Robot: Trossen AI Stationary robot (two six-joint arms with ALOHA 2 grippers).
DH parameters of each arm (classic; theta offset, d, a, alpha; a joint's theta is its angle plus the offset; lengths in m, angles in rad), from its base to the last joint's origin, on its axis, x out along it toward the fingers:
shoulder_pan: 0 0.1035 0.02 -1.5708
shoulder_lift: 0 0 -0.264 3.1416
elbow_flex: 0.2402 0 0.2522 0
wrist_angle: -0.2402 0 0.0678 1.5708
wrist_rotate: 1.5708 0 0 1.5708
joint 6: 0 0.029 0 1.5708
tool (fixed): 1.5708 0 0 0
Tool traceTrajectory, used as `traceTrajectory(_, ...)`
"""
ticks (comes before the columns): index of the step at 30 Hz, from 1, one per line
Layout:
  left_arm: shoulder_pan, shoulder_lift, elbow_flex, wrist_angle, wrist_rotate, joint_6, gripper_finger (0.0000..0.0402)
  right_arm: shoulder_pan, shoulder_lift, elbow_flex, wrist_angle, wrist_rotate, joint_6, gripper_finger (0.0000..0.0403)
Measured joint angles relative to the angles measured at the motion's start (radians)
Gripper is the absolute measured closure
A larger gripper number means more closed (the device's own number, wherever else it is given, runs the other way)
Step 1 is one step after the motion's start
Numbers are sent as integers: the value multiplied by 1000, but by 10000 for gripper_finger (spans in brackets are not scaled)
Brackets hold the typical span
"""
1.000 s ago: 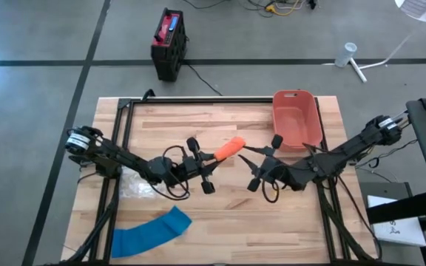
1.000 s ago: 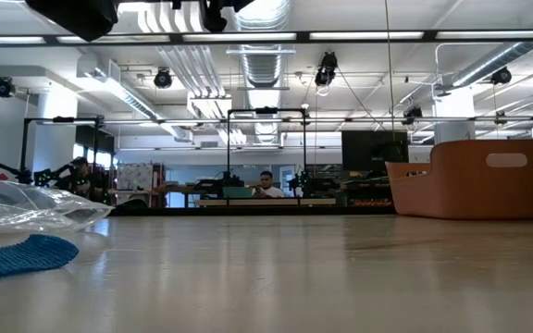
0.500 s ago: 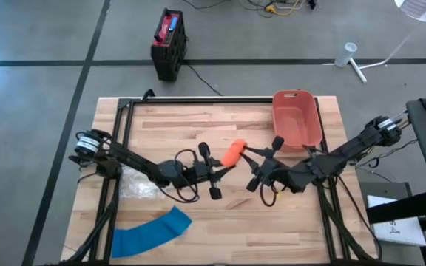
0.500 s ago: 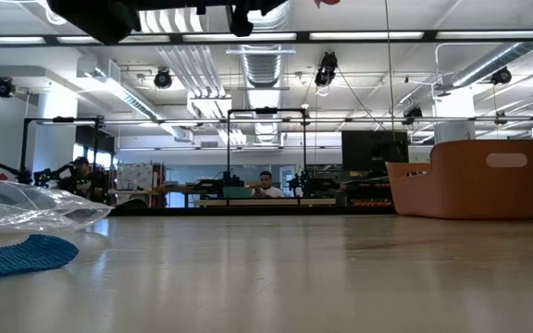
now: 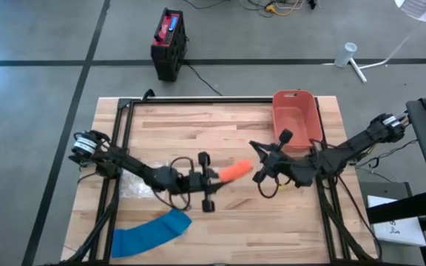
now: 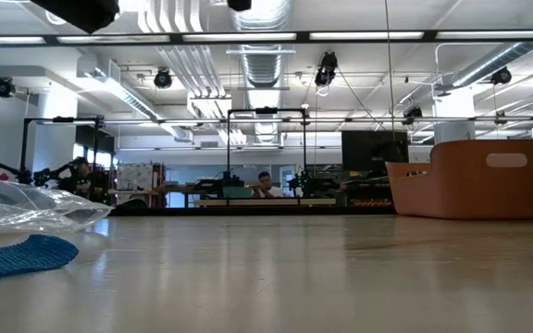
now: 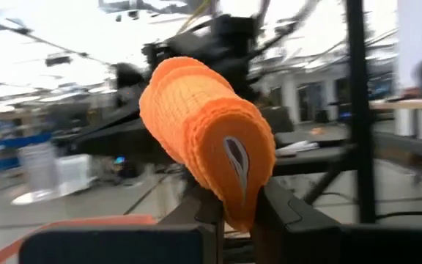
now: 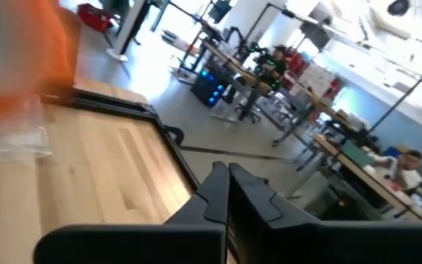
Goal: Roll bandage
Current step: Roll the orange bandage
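Note:
An orange bandage roll (image 5: 235, 171) hangs above the middle of the table, and my left gripper (image 5: 217, 176) is shut on it. In the left wrist view the roll (image 7: 196, 125) points away, its flattened end face toward the camera. My right gripper (image 5: 256, 164) stands just right of the roll's far end, level and shut (image 8: 228, 180) with nothing between its fingers. I cannot tell whether it touches the roll. A blue bandage strip (image 5: 150, 233) lies flat near the table's front left. My left gripper pinches the roll's near end (image 7: 234, 209) between its two fingers (image 7: 200, 214), one on each side of the flattened end. The fingers come level from the table's left and run roughly along the roll. The roll is lifted clear of the table and juts out beyond the fingers.
A crumpled clear plastic bag (image 5: 135, 185) lies left of centre, beside the left arm. An orange bin (image 5: 296, 118) stands at the back right. A black frame (image 5: 120, 148) runs along the table's left and far edges.
My left gripper has carried the orange roll toward the table's near edge and a little right, still clear of the table. The roll has turned from slanting toward the far right to lying nearly left to right. My right gripper has turned at the wrist.

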Motion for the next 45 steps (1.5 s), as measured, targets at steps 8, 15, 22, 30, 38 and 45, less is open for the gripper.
traceTrajectory(8, -1, 0, -2, 11, -52, -26, 374, 92, -71, 0, -12, -100, -45, 380)
traceTrajectory(15, 6, -22, -2, -202, -67, -162, 377, 173, -117, 0, -23, -259, -174, 310)
traceTrajectory(22, -7, -20, 21, -393, 6, -207, 377, 150, -49, 0, -184, -483, -91, 259)
traceTrajectory(30, -37, -20, 23, -405, 20, -86, 378, 142, 5, 1, -232, -490, 40, 270)
traceTrajectory(38, -40, -19, 22, -393, 26, -125, 379, 120, 19, 1, -245, -475, 21, 340)
traceTrajectory(45, -44, -26, 22, -370, 42, -206, 379, 121, 10, -1, -249, -460, -11, 396)
